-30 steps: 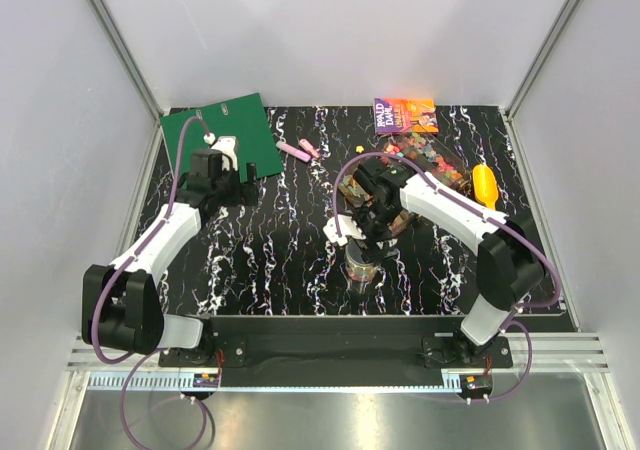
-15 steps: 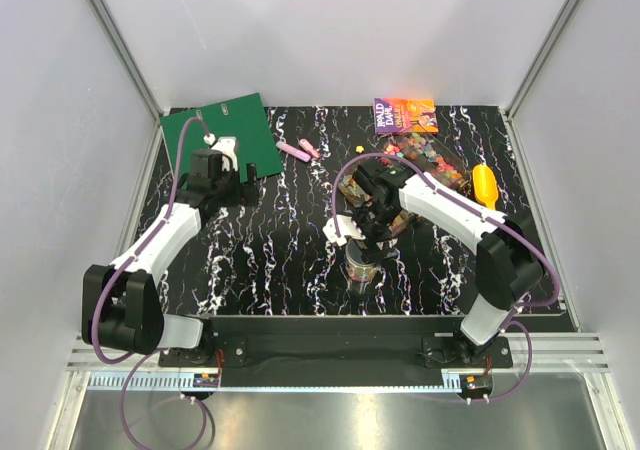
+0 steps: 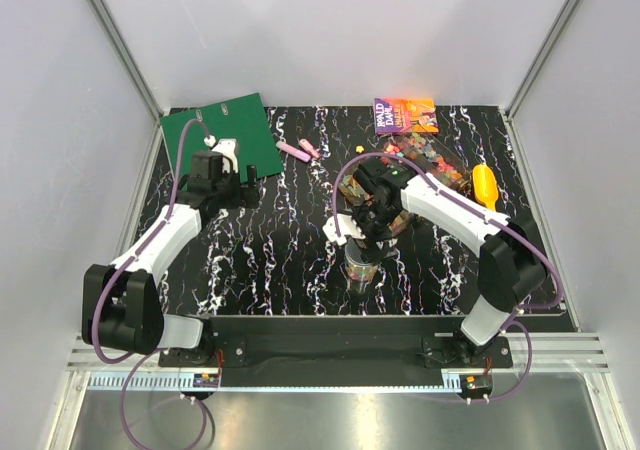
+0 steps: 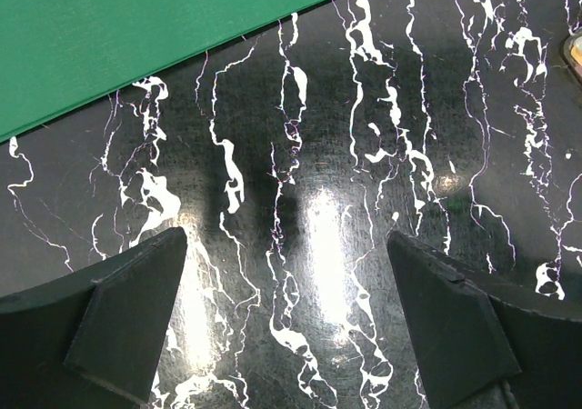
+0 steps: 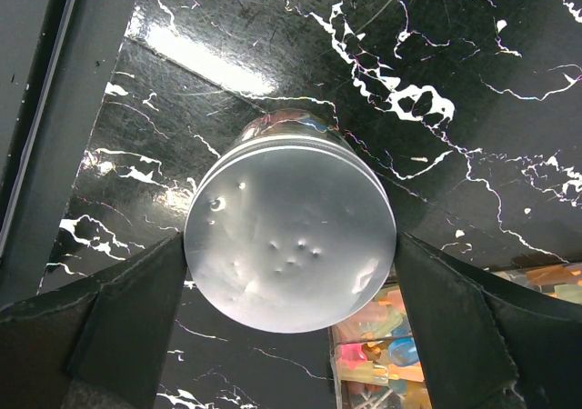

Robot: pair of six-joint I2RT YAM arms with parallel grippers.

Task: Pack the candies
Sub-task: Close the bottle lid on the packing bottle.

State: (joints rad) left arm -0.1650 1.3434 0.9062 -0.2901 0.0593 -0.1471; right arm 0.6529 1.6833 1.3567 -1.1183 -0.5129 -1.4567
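Note:
The candies lie as a multicoloured heap in a clear box at the back right, and more fill a clear box beside the jar. The jar stands near the front centre, and a dented silver lid sits on it. My right gripper hangs straight above it, open. Its fingers flank the lid's rim with almost no gap. My left gripper is open over bare black marble at the back left, holding nothing.
A green board lies at the back left corner. Pink highlighter pens rest beside it. A book lies at the back, a yellow scoop at the right. One yellow sweet sits alone.

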